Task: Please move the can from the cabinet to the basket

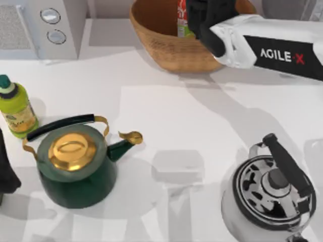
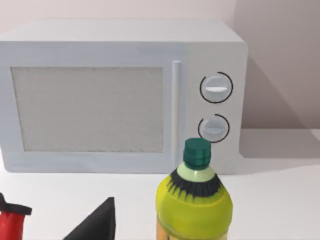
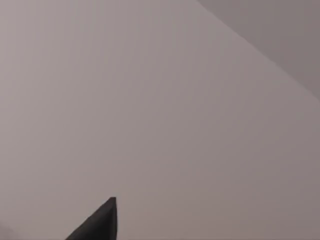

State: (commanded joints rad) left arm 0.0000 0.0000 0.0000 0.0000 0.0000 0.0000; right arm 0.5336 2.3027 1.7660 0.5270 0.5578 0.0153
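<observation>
**Can upright inside the wicker basket, right tool beside it**

The wicker basket (image 1: 166, 48) sits at the far edge of the bench (image 1: 202, 126), a little right of centre in the top view. Inside it stands the can (image 1: 183, 20), red above and lime-green below, its long axis upright and its top toward the overhead camera. It lies near the middle of the basket's interior. The right tool (image 1: 204, 17) of the AgileX arm reaches in from the right side and sits just beside the can, over the basket; whether its fingers are clamped on the can or spread cannot be told from here. The right wrist view gives a plain wall and one dark fingertip (image 3: 102, 220).

The left tool (image 1: 6, 171) is parked at the bench's left edge; whether it is wide or narrow cannot be told.

Elsewhere on the bench: a white microwave (image 1: 43, 25) at the far left corner, a yellow-green bottle (image 1: 15, 108) with a dark green cap in front of it, a green kettle (image 1: 75, 164) with a gold lid, and a black-and-white patterned kettle (image 1: 270, 196) at the near right.
</observation>
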